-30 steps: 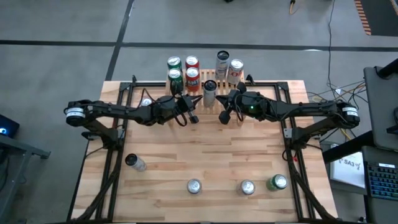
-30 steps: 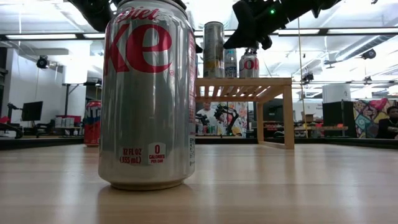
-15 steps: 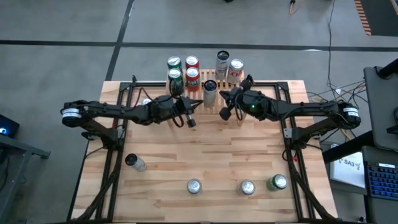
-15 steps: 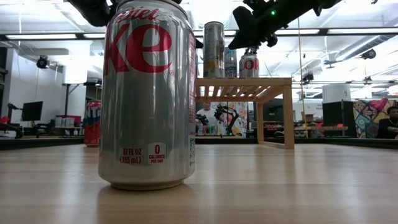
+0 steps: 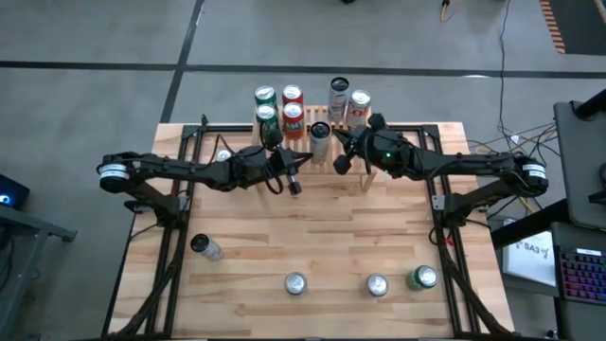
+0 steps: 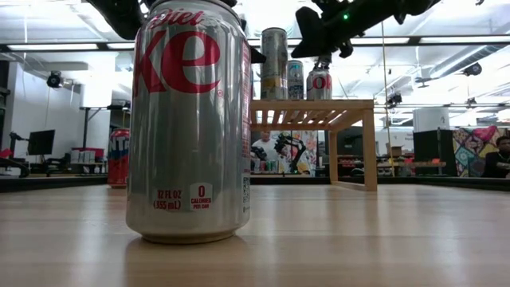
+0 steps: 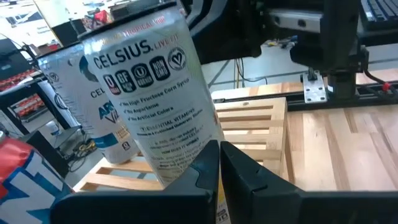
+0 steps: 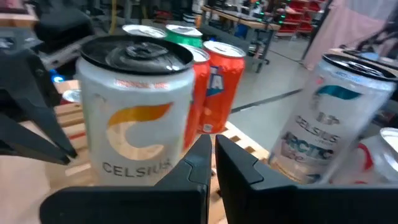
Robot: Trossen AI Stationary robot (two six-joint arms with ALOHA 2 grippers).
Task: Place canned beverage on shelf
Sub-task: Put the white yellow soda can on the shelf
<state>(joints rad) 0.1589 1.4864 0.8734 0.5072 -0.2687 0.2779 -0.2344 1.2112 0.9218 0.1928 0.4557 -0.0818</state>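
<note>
- Left tool point(image 5: 295, 187), fingers together and empty, hangs over the shelf point(image 5: 327, 161).
- Upright Celsius can point(image 5: 319, 140) stands on the shelf between both tools.
- Right tool point(image 5: 342, 163), also closed and empty, sits beside it, slightly farther back.

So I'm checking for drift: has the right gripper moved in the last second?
Yes. In the high view the right gripper has shifted slightly toward the shelf, and in the low view it has risen above the shelf's cans.
</note>
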